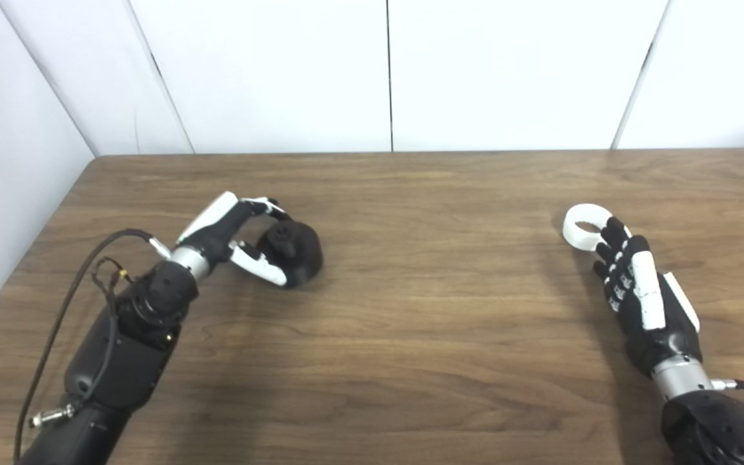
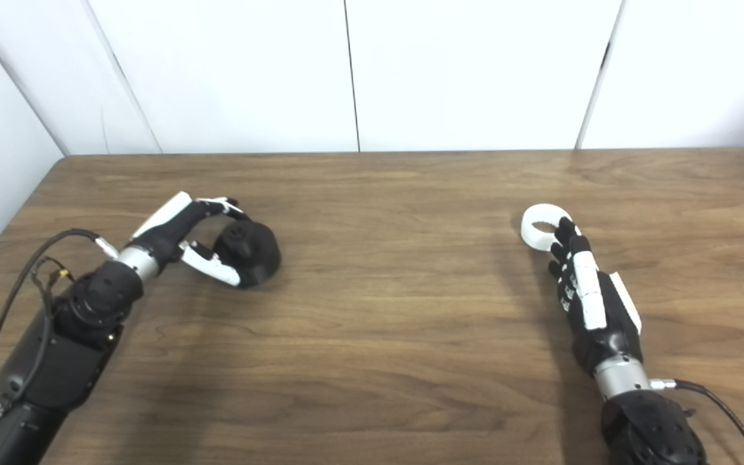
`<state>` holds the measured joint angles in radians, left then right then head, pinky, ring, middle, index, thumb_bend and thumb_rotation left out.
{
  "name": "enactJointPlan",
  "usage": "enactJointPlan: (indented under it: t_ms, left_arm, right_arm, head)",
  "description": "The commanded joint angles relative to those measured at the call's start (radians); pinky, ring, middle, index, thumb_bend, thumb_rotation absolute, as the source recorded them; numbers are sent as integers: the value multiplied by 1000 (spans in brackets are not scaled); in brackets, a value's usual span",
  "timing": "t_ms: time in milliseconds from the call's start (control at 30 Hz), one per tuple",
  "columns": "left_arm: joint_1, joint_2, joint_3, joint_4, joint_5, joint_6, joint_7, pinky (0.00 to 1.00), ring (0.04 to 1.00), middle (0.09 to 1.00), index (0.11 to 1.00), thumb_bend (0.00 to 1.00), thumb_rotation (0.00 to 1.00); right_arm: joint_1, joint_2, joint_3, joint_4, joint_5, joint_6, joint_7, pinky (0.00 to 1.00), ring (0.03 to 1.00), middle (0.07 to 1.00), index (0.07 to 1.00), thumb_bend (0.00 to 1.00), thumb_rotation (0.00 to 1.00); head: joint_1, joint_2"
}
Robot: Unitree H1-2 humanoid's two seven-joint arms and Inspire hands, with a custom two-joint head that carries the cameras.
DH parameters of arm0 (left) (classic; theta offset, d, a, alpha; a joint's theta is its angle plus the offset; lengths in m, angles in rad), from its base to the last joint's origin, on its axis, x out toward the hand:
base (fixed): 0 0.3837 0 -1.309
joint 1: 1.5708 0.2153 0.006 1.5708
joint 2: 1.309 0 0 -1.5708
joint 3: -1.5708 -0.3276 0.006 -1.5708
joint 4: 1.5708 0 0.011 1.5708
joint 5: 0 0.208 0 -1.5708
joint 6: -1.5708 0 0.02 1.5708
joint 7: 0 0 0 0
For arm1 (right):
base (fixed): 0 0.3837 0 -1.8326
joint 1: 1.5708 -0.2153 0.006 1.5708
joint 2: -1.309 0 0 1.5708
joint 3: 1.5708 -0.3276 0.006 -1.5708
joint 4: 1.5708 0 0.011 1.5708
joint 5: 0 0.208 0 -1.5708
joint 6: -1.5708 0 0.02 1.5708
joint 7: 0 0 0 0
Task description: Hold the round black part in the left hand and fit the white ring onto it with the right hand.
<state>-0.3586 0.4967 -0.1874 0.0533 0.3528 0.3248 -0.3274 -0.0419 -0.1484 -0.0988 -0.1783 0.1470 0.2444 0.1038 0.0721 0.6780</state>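
Note:
The round black part (image 1: 296, 250) rests on the table at the left, a knob on its top. My left hand (image 1: 237, 237) wraps it from the left: the fingers (image 1: 267, 206) curl over its far top and the thumb (image 1: 261, 265) presses on its near side. The white ring (image 1: 584, 226) lies flat on the table at the right. My right hand (image 1: 637, 284) stretches toward it with the fingers nearly straight, the fingertips (image 1: 612, 227) hovering above the ring's near right edge. The thumb stays off to the side, so nothing is gripped.
The wooden table (image 1: 411, 310) is bounded by white wall panels at the back and on the left. A black cable (image 1: 75, 284) loops beside my left forearm, and another leaves the right wrist (image 2: 708, 394).

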Motion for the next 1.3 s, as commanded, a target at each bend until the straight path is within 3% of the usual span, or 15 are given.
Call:
enactJointPlan:
  t_ms: [0,167,400,833,1267]
  left_arm:
    - [-17,9,-11,-46,18,-8,-5,972,1000,925,604,838,118]
    - [4,-4,-45,-102,35,4,-15,962,999,917,621,839,124]
    - [44,-50,-80,-147,28,-48,-13,954,1000,915,605,852,101]
    - [121,-136,-176,-242,94,-90,-4,932,1000,915,602,868,171]
    - [180,-195,-219,-283,160,-124,2,896,1000,927,605,862,146]
  right_arm:
    - [-30,-1,3,-45,2,-10,-2,1000,1000,999,1000,591,1000]
    - [-28,1,6,-53,-5,-1,-6,1000,1000,996,1000,600,1000]
    - [-23,1,6,-59,-3,5,-4,1000,1000,996,1000,588,1000]
    - [-27,6,15,-69,-16,16,-6,1000,1000,997,1000,574,1000]
    - [-31,9,21,-69,-18,14,-7,1000,1000,994,1000,572,1000]
  head:
    - [-1,2]
    - [-10,6]
    - [-16,10]
    - [-51,10]
    - [-62,8]
